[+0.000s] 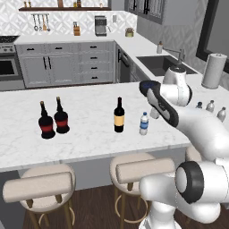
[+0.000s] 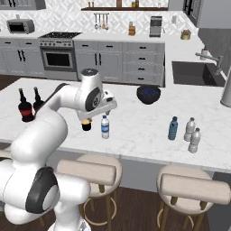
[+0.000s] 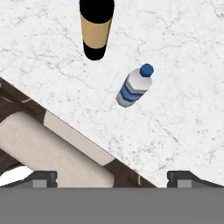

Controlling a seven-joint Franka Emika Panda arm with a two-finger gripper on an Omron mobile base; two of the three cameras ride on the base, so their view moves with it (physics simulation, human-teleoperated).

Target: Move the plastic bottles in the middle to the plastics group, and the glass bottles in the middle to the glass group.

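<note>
Landmark: wine bottle (image 1: 118, 115), one, upright mid-counter (image 1: 89, 134).
Labelled water bottle (image 1: 143, 124): one, upright just beside it, sink side.
Gripper (image 3: 111, 179): above the counter's stool-side edge, fingertips (image 3: 43, 178) spread wide, holding nothing, touching nothing.
Red-labelled dark bottles (image 1: 53, 120): two, well off on its other side.
Blue-tinted bottle (image 2: 173, 128): one, beside two greyish-clear bottles (image 2: 192, 134), far beyond the labelled one.

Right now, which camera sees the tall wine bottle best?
The left base view: the whole wine bottle stands clear on the counter, yellow-tan label showing. In the right base view the arm hides all but its base. The hand view cuts off its top.
</note>
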